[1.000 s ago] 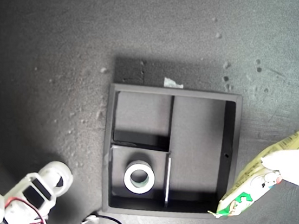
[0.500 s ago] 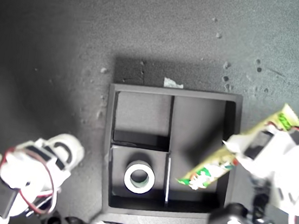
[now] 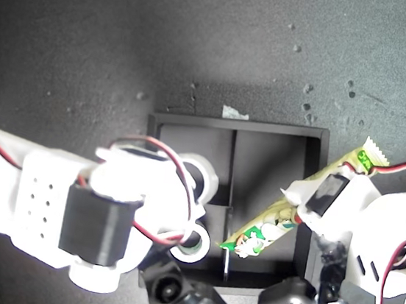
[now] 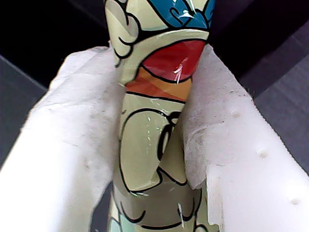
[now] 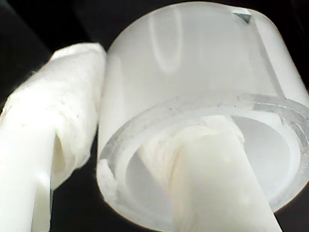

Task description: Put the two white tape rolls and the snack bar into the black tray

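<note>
Holding bar (image 3: 267, 232) clamped in my first gripper (image 4: 154, 145), slanted over tray (image 3: 314, 203) long bay — lower flat before release. My second gripper (image 5: 145, 159) pinches roll (image 3: 192, 243) wall — set in empty square bay.

Glossy-wrapped snack bar (image 3: 275, 228); matt black tray (image 3: 314, 203); translucent smooth tape roll (image 5: 193, 106)

The dark grey speckled counter (image 3: 91, 34) is carrying the black tray (image 3: 192, 123), which is lying flat on it, a small pale scrap (image 3: 234, 113) sitting just beside the tray's wall.
</note>
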`<move>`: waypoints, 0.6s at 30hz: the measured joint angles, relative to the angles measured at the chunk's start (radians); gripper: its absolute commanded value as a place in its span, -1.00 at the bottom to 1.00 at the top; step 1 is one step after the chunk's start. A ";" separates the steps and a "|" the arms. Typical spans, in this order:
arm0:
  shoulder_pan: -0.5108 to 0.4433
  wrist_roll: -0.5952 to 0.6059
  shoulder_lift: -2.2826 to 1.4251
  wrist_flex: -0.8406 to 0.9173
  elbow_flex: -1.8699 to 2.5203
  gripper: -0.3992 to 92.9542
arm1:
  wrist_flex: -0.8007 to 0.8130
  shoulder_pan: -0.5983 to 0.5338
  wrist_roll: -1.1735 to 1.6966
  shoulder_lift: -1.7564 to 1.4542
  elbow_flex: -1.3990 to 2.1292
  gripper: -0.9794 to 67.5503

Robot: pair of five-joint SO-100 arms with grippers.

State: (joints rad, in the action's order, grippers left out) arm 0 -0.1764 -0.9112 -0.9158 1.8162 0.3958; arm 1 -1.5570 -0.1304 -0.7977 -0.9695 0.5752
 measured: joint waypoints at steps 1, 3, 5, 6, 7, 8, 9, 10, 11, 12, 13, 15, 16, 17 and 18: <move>-0.002 0.000 0.002 0.000 0.000 -0.87 | -0.003 -0.003 0.000 0.000 0.000 -0.30; -0.003 0.000 0.002 0.000 0.002 -0.80 | -0.003 -0.011 0.000 0.000 0.000 -0.22; -0.002 -0.009 0.002 0.000 0.014 -0.78 | -0.003 -0.018 0.000 0.000 0.000 -0.16; -0.002 -0.012 0.002 0.000 0.017 -0.77 | -0.006 -0.018 0.000 0.000 0.000 -0.11; -0.006 -0.020 0.002 0.000 0.021 -0.76 | -0.011 -0.018 0.000 0.000 0.000 -0.04; -0.011 -0.025 0.002 0.000 0.026 -0.75 | -0.014 -0.018 0.000 0.000 0.000 -0.01; -0.015 -0.021 0.002 0.000 0.026 -0.74 | -0.021 -0.017 0.000 0.000 0.000 0.01; -0.021 -0.021 0.002 0.000 0.026 -0.73 | -0.028 -0.015 0.000 0.000 0.000 0.03; -0.029 -0.020 0.002 0.000 0.026 -0.73 | -0.037 -0.015 0.000 0.000 -0.008 0.03; -0.031 -0.021 0.002 0.000 0.034 -0.72 | -0.049 -0.015 0.000 0.000 -0.025 0.01; -0.031 -0.021 0.002 0.000 0.043 -0.73 | -0.064 -0.015 0.000 0.000 -0.046 -0.02; -0.025 -0.025 -0.025 0.000 0.095 -0.75 | -0.114 -0.017 0.000 0.000 -0.123 -0.26; -0.014 -0.025 -0.058 0.000 0.140 -0.78 | -0.150 -0.017 0.000 0.000 -0.173 -0.40; 0.002 -0.025 -0.110 0.000 0.196 -0.81 | -0.190 -0.015 0.000 -0.008 -0.224 -0.52; 0.023 -0.025 -0.181 0.000 0.270 -0.85 | -0.212 -0.014 -0.003 -0.037 -0.255 -0.67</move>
State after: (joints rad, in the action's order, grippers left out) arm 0 -0.1534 -0.9357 -1.0968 1.8162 0.6657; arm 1 -1.7687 -0.1442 -0.8007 -1.0063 0.3206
